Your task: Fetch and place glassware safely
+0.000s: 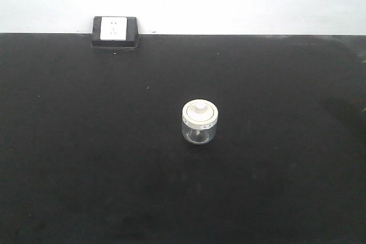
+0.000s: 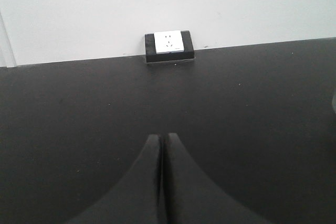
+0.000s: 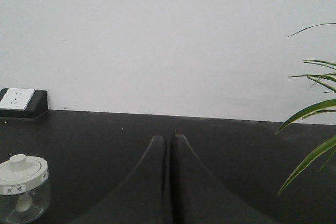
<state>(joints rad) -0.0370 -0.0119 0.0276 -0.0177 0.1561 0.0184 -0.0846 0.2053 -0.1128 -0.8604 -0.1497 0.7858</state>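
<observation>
Plain indoor test bench: black tabletop [image 1: 86,158], bare white wall [image 3: 168,35], wall socket [image 1: 113,28], potted-plant leaves [image 3: 310,111].

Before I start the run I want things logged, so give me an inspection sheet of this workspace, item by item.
Surface: black tabletop, bare apart from the items below.
Job's things: lidded glass jar standing upright near the middle, lid on, untouched.
Clutter: white socket in a black block at the back edge by the wall.
Grippers: left claw shut, holding nothing; right claw shut, holding nothing, jar to its left.
Cables: nothing seen.
Surroundings: plain white wall; green plant leaves at the right.
</observation>
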